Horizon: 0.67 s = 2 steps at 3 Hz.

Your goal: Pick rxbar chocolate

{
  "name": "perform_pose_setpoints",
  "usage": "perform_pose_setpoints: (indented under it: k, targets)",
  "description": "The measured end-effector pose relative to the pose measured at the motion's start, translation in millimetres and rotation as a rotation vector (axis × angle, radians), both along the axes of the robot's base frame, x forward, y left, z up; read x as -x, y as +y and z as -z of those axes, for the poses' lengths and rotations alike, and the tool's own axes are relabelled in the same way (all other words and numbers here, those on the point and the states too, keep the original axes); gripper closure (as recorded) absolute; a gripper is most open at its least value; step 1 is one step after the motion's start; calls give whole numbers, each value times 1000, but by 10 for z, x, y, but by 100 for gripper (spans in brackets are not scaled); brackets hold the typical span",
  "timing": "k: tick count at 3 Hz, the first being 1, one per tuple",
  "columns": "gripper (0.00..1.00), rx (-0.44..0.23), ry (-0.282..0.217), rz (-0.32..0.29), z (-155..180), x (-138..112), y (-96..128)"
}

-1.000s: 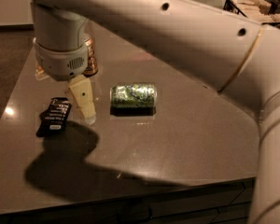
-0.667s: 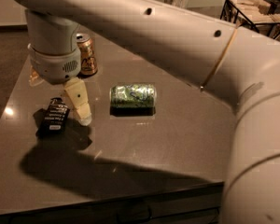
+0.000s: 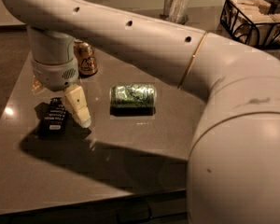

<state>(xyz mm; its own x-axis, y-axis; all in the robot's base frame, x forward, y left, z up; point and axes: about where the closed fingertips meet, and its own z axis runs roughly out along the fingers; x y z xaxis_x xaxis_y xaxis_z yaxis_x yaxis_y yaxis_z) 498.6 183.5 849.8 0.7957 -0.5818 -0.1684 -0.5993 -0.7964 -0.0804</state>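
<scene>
The counter [image 3: 130,148] is a smooth, dark grey slab with a dull sheen, and it carries a broad shadow of the arm along its near side. The rxbar chocolate [image 3: 53,116] lies flat on the left part of it: a thin black rectangular wrapper with rows of white lettering, its long side running away from the front edge. To its right, well apart, a green can [image 3: 133,95] lies on its side, with a mottled green-and-white skin that glints. Behind the bar a gold can [image 3: 85,58] stands upright, partly hidden by the arm. At the far right sits a black wire basket [image 3: 242,22] with pale packets inside, and a shiny cylindrical holder [image 3: 176,4] stands at the far edge.

The arm [image 3: 144,36] is a thick, matte cream tube with small dark holes along it. It sweeps from a bulky rounded joint at the right, across the top, to the left, where a grey-white cylindrical wrist turns straight down over the bar.

The pincer [image 3: 71,102] hangs below that wrist, low over the counter. Its pale, tapering end slants down just beside the right edge of the rxbar chocolate. Whether it touches the wrapper cannot be told, but the pincer is wide apart.
</scene>
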Motion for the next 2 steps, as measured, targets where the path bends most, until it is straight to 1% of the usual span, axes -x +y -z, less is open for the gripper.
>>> perform_pose_setpoints:
  k: [1, 2]
  targets:
    - [0, 29, 8, 7, 130, -81, -7]
    - [26, 73, 14, 7, 144, -88, 19]
